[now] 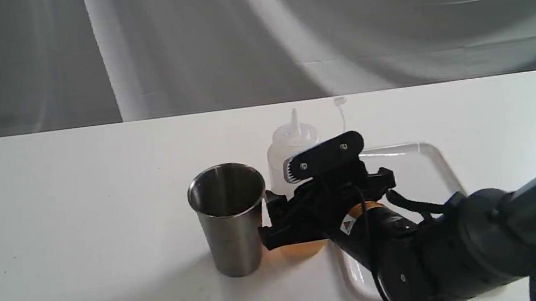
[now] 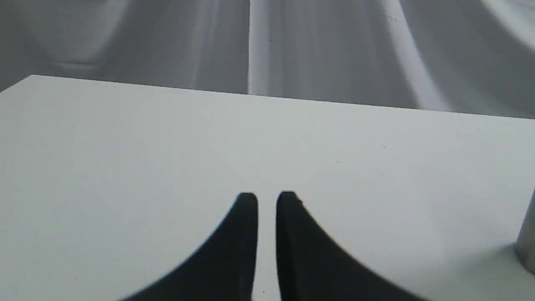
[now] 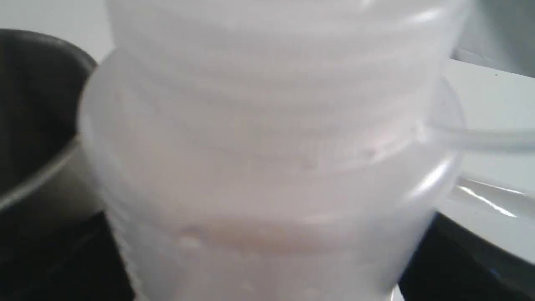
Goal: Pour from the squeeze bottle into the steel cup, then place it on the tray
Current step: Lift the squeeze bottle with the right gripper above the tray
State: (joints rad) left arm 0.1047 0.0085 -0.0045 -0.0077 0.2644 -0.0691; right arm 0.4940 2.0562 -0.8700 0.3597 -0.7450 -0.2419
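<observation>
Squeeze bottle (image 1: 292,140) stands upright on the white table (image 1: 79,217) just beside the steel cup (image 1: 229,215), on the side of the cup that faces the tray (image 1: 438,161). A shallow layer of amber liquid shows at its base, and its tethered cap sticks up on a thin strap on the side away from the cup. The right gripper (image 1: 286,201) straddles the bottle's body, its jaws spread wide, one of them in the narrow space between the cup and the bottle; whether the pads touch the plastic cannot be told. The cup is upright, and nothing can be made out in it. The left gripper (image 2: 266,200) hovers over bare table off to one side of the cup, fingers nearly together and holding nothing.
</observation>
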